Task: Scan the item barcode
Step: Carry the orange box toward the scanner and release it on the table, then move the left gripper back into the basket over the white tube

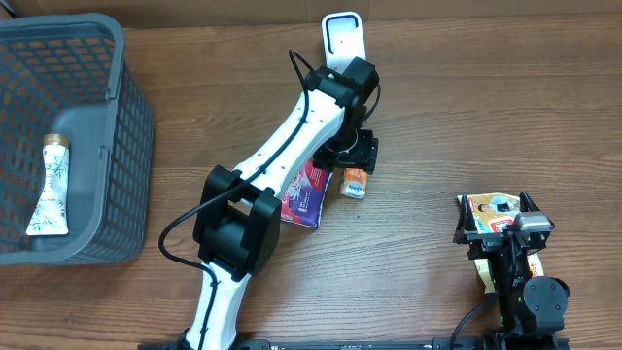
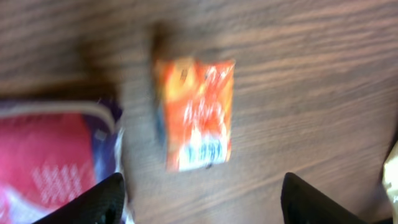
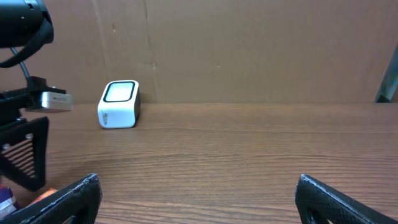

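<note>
Overhead, centre of frame: a small orange foil packet lies flat on the brown wood-grain worktop. It sits just right of a red and purple pouch. The two are close, but not touching. The white-and-black left arm runs from bottom centre up to mid-frame and covers part of the pouch.

Left wrist view, blurred: the left claw stands wide open with nothing in it. Its dark fingertips show at the lower edge. The orange packet rests on the wood above the gap between them, touched by neither. Its print is not legible. The pouch fills the lower left, beside the left-hand fingertip.

A white box-shaped barcode scanner stands at top centre of the overhead view, beyond the arm's wrist and well apart from the packet. The right wrist view shows it left of centre.

Right claw: fingers spread wide at the lower corners, bare worktop between them, nothing held. Overhead, it sits at lower right over a colourful printed carton. Whether they touch cannot be told.

Upper left: a dark grey plastic basket with a cream tube lying inside.
</note>
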Robot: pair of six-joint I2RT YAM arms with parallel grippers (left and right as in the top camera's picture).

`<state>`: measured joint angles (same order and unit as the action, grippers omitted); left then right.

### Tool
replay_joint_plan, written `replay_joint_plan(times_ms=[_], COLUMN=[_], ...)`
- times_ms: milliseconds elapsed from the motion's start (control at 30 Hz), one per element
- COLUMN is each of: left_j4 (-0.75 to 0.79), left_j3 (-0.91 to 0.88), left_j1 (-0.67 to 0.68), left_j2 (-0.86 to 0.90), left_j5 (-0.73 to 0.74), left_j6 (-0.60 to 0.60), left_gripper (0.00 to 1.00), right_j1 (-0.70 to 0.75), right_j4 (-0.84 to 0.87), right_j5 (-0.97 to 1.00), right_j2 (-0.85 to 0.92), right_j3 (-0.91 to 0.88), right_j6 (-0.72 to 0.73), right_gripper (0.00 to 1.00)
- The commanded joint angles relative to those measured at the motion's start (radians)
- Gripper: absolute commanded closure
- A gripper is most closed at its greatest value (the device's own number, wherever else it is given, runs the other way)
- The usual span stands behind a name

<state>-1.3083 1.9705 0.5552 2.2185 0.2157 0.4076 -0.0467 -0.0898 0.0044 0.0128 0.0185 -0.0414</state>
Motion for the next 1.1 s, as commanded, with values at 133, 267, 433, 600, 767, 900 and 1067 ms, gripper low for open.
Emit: replay_joint_plan(times_ms=[133, 267, 433, 600, 767, 900, 1067], left_j4=[-0.163, -0.275, -0.382, -0.381, -0.381, -0.381, -0.381], left_j3=[0.277, 0.475, 0.686, 0.746, 0.746, 0.746, 0.746], left_j1=[-0.079, -0.124, -0.192, -0.298, -0.461, -0.634, -0.851], left_j2=[-0.007, -0.008, -0.008, -0.072, -0.161, -0.232, -0.262], left_j5=[-0.006, -0.019, -0.068, -0.067, -0.070, -0.069, -0.069], left_j6=[-0.055, -0.065, -0.065, -0.090, -0.102, -0.124, -0.124], left_gripper=[0.25, 0.21, 0.13, 0.05, 0.00, 0.00, 0.00], right_j1=[-0.005, -0.005, -0.005, -0.005, -0.005, -0.005, -0.005], right_j4=[0.007, 0.007, 0.007, 0.007, 0.007, 0.007, 0.007], right_j5=[0.002, 0.002, 0.002, 0.002, 0.002, 0.002, 0.002], right_j2=[-0.010, -0.010, -0.010, -0.010, -0.010, -0.010, -0.010], right_j3=[-0.011, -0.011, -0.011, -0.011, -0.011, -0.011, -0.011], right_j6=[-0.005, -0.005, -0.005, -0.005, -0.005, -0.005, -0.005], right_gripper=[0.00, 0.00, 0.00, 0.00, 0.00, 0.00, 0.00])
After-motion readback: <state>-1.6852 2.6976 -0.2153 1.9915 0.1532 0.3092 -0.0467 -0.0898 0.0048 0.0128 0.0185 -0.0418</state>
